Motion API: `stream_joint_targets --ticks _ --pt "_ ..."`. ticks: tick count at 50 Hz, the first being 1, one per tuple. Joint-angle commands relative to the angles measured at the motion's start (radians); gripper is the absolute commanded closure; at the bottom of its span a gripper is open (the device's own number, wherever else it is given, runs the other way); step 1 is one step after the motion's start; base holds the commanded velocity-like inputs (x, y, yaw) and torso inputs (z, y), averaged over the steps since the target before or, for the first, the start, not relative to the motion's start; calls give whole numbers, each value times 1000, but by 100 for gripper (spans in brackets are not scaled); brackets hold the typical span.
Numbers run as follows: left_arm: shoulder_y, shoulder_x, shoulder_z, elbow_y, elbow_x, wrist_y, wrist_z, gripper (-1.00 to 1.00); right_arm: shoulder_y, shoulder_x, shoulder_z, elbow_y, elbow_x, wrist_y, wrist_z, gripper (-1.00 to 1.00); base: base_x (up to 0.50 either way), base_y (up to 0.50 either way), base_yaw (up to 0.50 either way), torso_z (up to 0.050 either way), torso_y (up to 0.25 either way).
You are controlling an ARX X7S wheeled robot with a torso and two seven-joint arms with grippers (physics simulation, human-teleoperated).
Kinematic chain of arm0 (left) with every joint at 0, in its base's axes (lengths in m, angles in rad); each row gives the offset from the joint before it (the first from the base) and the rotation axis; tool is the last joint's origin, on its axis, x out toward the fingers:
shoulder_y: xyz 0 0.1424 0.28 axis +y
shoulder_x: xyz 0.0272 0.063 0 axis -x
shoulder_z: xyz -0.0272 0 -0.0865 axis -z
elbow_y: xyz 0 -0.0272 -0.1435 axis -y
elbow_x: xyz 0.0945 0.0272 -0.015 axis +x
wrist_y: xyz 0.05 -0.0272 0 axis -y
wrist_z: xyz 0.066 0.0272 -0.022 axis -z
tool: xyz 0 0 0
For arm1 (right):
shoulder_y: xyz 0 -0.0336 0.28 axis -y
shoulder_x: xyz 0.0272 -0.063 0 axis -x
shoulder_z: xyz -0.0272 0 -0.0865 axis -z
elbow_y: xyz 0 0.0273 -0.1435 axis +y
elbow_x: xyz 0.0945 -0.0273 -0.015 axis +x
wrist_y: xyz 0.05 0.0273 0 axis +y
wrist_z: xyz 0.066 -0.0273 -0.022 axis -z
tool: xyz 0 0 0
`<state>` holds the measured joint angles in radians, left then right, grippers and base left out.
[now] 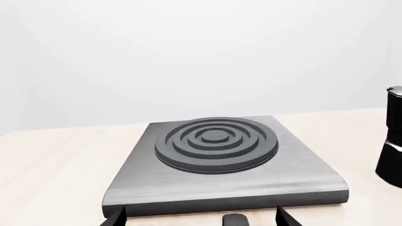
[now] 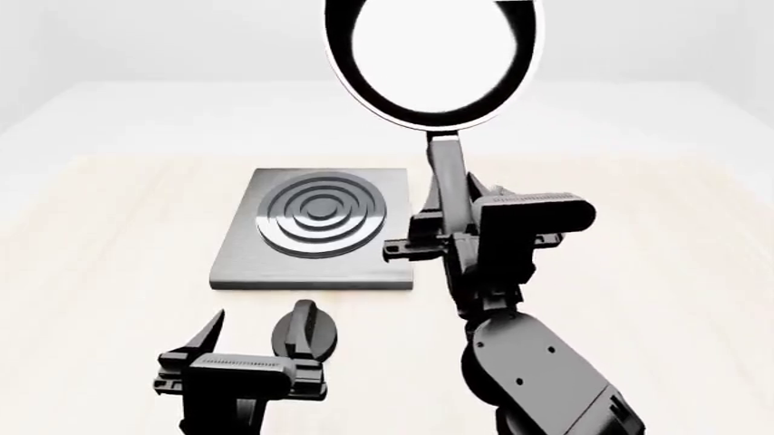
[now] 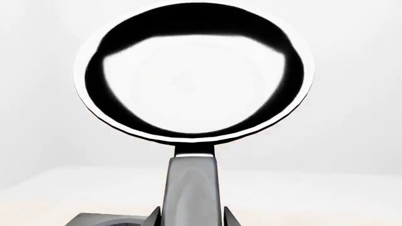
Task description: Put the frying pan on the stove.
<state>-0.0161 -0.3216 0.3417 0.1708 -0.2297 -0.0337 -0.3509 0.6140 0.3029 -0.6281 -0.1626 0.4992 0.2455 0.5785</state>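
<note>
My right gripper is shut on the long handle of the frying pan. It holds the glossy black pan tilted up high above the table, just right of the stove. In the right wrist view the pan shows its reflective inside, and the gripper pinches the handle from both sides. The stove is a grey plate with a dark ringed burner, and nothing rests on it. My left gripper stands open at the stove's near edge, empty.
A small black knob lies on the wooden table between my left gripper's fingers. My right arm is beside the stove. A corner of the stove shows under the pan handle.
</note>
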Motion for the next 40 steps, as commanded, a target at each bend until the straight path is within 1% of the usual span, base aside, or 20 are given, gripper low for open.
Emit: stream_joint_targets --ticks 1,11,23,32,40 --pt "-1 0 1 -12 -3 9 -1 -100 71 7 -47 1 -51 10 -150 100 0 0 0 0 0" --pt "-1 -2 5 -7 -3 6 -5 -100 129 13 -72 80 -14 25 -263 100 0 0 0 0 2" --pt "-1 -10 4 3 5 -4 -20 -100 188 -18 -83 303 -12 -64 -410 100 0 0 0 1 2" --pt "-13 -6 7 -9 3 -4 -19 -100 212 -23 -122 349 -42 -64 -450 100 0 0 0 0 2" --pt "-10 -8 8 -9 1 0 -22 -100 251 -41 -137 408 -27 -37 -499 100 0 0 0 1 1"
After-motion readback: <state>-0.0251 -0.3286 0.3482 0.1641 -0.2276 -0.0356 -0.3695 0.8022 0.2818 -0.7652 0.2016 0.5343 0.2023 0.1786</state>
